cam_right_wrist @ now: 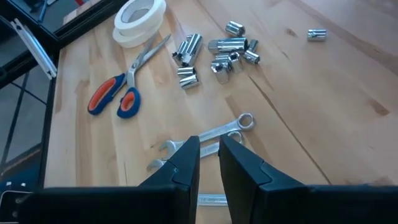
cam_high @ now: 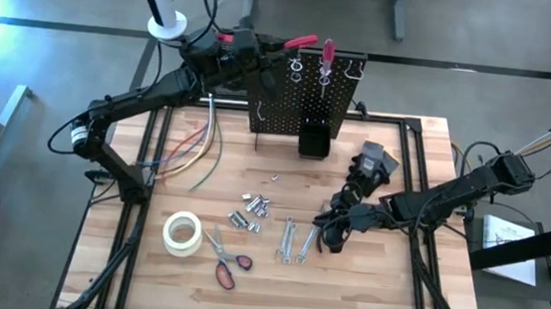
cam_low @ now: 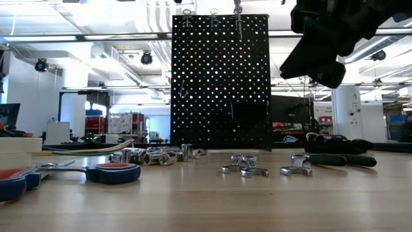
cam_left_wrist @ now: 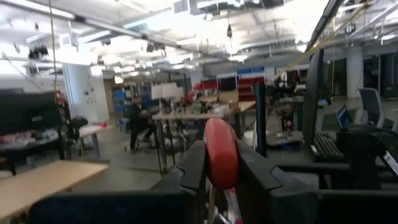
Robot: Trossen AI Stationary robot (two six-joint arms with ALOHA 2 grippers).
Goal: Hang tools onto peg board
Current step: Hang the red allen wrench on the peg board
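While nearly closed above wrenches (cam_right_wrist: pixel 205 140), right gripper (cam_right_wrist: pixel 209 163) jaws empty.

Peg board (cam_high: pixel 306 95) upright at the far middle of the table (cam_high: pixel 393 295), bin (cam_high: pixel 314 140) at its foot, screwdriver (cam_high: pixel 327 59) hanging on its top edge. Sockets (cam_high: pixel 253 211) near the table's middle, wrenches (cam_high: pixel 297 240) just right of them, tape roll (cam_high: pixel 183 233) to their left with scissors (cam_high: pixel 225 261) just beside it, nearer the front edge. Cables (cam_high: pixel 196 148) on the left, behind the tape roll.
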